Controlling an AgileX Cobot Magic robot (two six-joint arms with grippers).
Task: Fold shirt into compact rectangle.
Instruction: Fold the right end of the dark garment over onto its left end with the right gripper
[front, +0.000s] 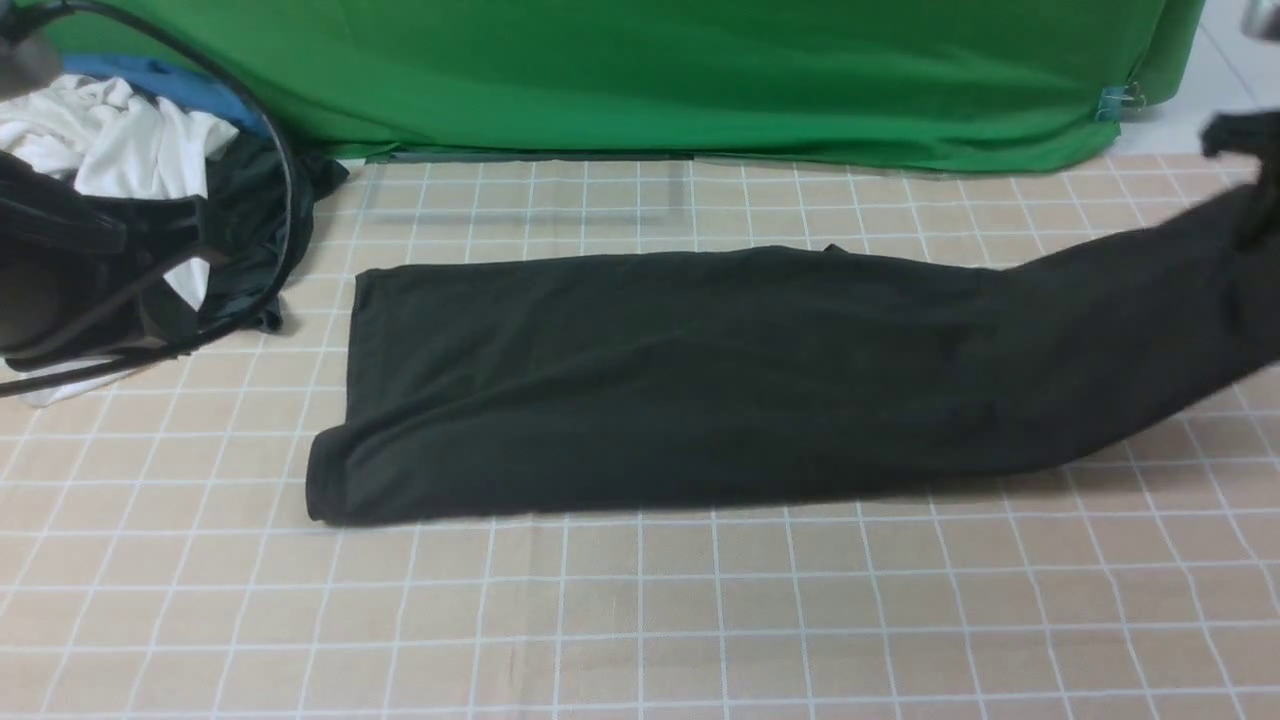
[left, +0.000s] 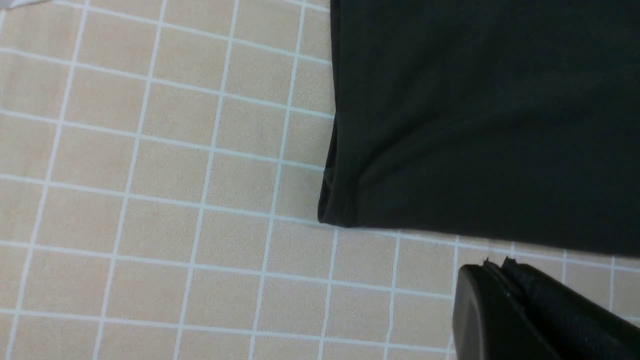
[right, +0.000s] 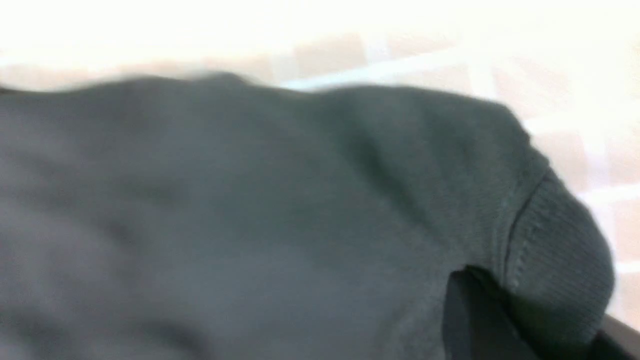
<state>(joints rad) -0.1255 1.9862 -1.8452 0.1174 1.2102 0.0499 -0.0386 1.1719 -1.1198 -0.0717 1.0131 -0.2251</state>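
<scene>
At upper left of the front view, heaped white and blue clothes (front: 130, 140), half masked by the dark, out-of-focus left arm (front: 60, 260). Found the left claw (left: 492, 267) in its own wrist view: clenched on nothing, poised just beside the garment's left corner, not touching it.

Across the middle of the beige, white-gridded worktop (front: 640, 620), the large black cotton T-shirt (front: 650, 380): already narrowed to a long band, flat from left to centre, rising off the surface toward the right edge of the frame. Showed the right claw (right: 540, 330) grasping the ribbed collar end (right: 555, 235).

Judged as the step in hand: the crosswise fold, collar end raised for carrying over. Called for next: a leftward sweep above the flat part, then laying the raised end square on the left edge without dragging that end along.

No print or label in sight. Right wrist view blurred and washed out. Could not tell claw from cloth at the front view's right border.
</scene>
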